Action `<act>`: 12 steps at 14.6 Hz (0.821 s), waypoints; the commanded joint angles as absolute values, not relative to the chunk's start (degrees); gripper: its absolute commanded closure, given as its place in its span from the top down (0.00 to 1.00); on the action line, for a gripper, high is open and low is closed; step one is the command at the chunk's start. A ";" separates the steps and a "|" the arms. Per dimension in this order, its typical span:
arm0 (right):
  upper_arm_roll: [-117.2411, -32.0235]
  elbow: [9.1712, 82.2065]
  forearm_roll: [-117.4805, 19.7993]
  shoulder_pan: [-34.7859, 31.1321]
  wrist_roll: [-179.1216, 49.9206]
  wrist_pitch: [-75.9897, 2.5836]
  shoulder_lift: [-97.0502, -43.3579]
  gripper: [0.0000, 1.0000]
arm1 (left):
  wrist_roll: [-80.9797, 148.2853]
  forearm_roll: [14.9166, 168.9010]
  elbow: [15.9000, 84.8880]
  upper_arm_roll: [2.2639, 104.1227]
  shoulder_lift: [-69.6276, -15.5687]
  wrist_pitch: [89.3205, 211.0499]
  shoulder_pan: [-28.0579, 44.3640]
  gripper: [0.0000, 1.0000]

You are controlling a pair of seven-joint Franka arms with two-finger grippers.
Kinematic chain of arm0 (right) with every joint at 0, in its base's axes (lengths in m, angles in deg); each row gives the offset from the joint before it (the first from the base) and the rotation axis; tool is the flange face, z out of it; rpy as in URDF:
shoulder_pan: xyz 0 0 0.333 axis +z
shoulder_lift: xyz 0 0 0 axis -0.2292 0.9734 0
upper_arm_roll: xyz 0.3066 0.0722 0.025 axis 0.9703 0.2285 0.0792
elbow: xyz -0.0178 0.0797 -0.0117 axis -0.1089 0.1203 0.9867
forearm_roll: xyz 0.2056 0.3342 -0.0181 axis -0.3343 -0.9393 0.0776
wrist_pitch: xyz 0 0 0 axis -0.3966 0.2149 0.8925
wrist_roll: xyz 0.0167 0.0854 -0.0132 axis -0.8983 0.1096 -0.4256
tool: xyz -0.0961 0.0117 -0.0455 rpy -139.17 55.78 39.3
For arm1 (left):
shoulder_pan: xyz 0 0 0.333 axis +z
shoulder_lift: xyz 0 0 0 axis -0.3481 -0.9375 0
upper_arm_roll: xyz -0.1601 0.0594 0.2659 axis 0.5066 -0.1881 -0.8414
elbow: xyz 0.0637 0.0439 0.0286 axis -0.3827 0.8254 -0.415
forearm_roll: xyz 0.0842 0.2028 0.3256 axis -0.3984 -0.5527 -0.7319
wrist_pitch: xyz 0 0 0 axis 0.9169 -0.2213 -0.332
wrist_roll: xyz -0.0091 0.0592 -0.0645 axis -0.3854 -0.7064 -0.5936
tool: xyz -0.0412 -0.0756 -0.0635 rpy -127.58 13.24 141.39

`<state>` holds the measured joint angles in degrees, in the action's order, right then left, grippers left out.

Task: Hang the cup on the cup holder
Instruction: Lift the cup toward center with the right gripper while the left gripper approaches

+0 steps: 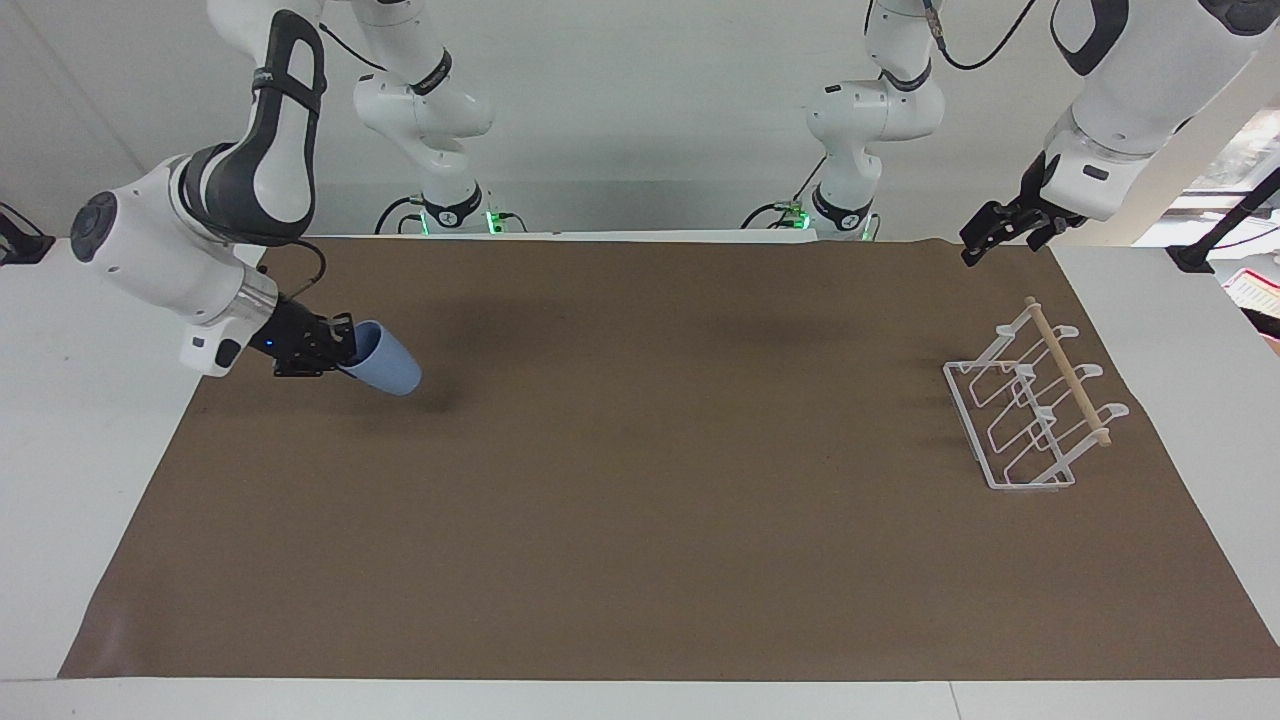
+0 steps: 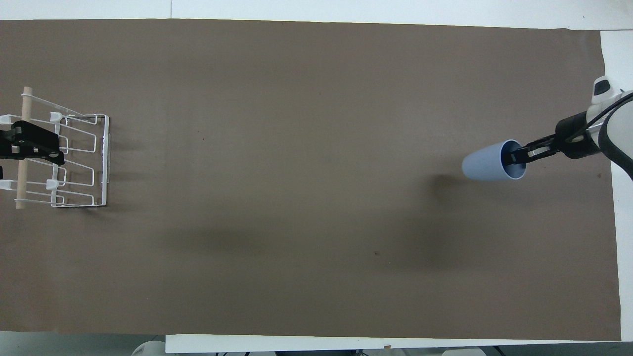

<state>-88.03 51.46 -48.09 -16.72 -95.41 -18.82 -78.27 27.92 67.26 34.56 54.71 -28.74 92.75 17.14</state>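
Brown matting covers nearly the whole table [image 1: 640, 560], with white margins at both ends and a pale wall at the robots' end.

The cup [image 1: 382, 369] is off the mat, in the air over the right arm's end of the table, with its shadow on the mat beneath it. It is tipped partway over, mouth toward the arm and narrow base pointing toward the middle of the table. The right end effector [image 1: 338, 347] grips it by the rim, one finger inside the mouth and one outside, closed on the wall; the overhead view shows the dark fingertip inside the opening [image 2: 511, 159]. Holding it by the rim probably keeps most of the mouth clear, which a slanted prong would need in order to enter.

The cup holder [image 1: 1030, 410] stands at the left arm's end of the table, well apart from the cup, with nothing on its prongs. Its wooden dowel [image 1: 1068, 371] runs along the top, and the wire loops slope down from it toward the middle of the table, so a cup arriving from that direction would meet them.

The left end effector [image 1: 1003, 231] waits in the air over the table edge at its own end, its fingers spread. The long carry across the table has yet to be made.
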 commanded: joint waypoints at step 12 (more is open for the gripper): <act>-88.07 62.08 -95.74 10.63 -62.86 -30.43 -82.65 0.02 | -27.85 93.57 34.18 56.84 -26.91 89.94 13.08 1.00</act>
<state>-87.72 60.28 -91.61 7.44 -66.21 -26.55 -80.85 -18.92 91.15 34.36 56.44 -27.43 90.90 13.22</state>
